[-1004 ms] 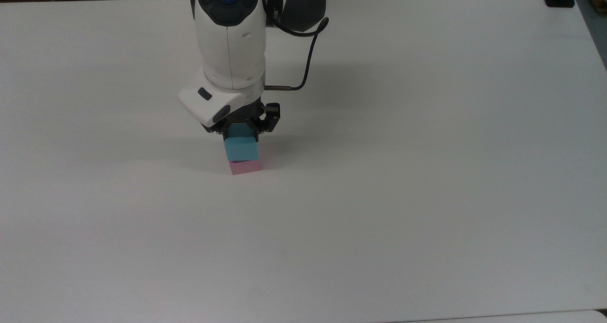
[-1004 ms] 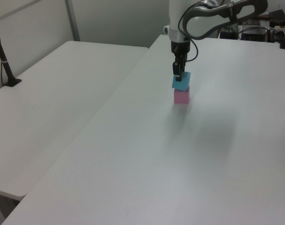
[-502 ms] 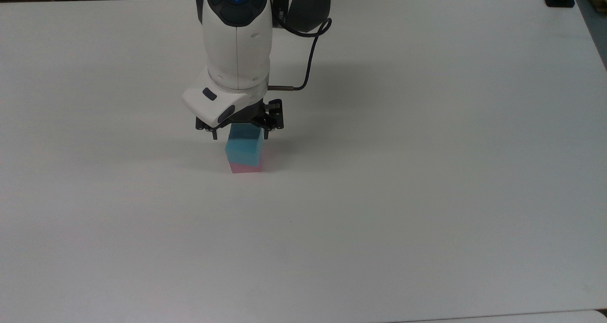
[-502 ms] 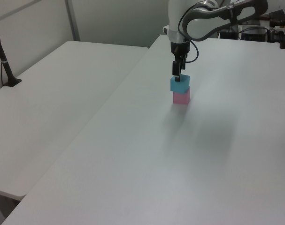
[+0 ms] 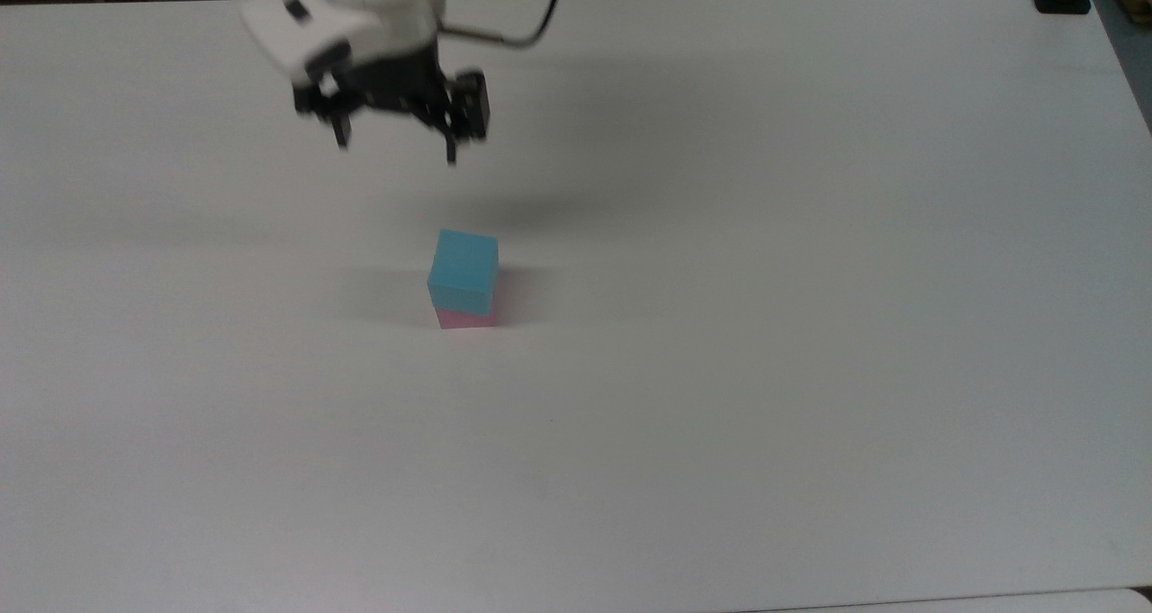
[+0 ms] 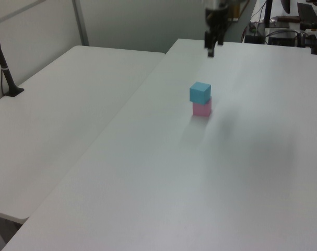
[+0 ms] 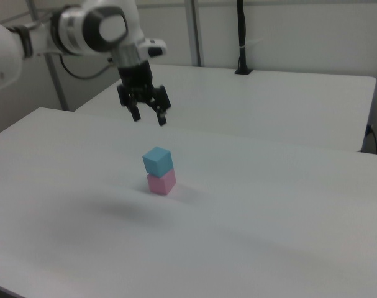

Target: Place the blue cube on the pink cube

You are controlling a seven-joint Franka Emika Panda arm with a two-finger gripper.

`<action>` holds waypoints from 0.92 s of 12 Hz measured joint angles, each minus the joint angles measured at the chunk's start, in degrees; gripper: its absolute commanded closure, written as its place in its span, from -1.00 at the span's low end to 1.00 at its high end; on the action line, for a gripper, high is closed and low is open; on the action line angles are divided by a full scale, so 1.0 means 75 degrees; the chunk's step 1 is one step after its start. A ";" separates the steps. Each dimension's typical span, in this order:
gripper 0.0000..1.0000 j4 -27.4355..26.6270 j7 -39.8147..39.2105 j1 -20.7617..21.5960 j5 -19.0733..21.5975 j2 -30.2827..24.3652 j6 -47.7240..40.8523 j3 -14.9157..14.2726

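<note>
The blue cube sits slightly askew on the pink cube near the middle of the white table. A moment ago the gripper was right over it; now it hangs well above, fingers spread and empty. The stack looks finished.

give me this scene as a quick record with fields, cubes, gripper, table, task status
blue cube: small light sky-blue matte cube, resting on top of the pink one, turned slightly askew to it
pink cube: small pastel pink matte cube, on the table, directly under the blue cube
gripper: black two-finger gripper, open, holding nothing, raised clear above the stack, toward the top view's upper left of it
table: white table carrying the stack
second table: another white table adjoining it
task status: blue cube stands on pink cube unsupported; stack looks done
</note>
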 measured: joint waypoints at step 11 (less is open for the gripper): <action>-1.00 -0.0778 -0.0056 -0.0079 0.0056 -0.2657 -0.1226 -0.0084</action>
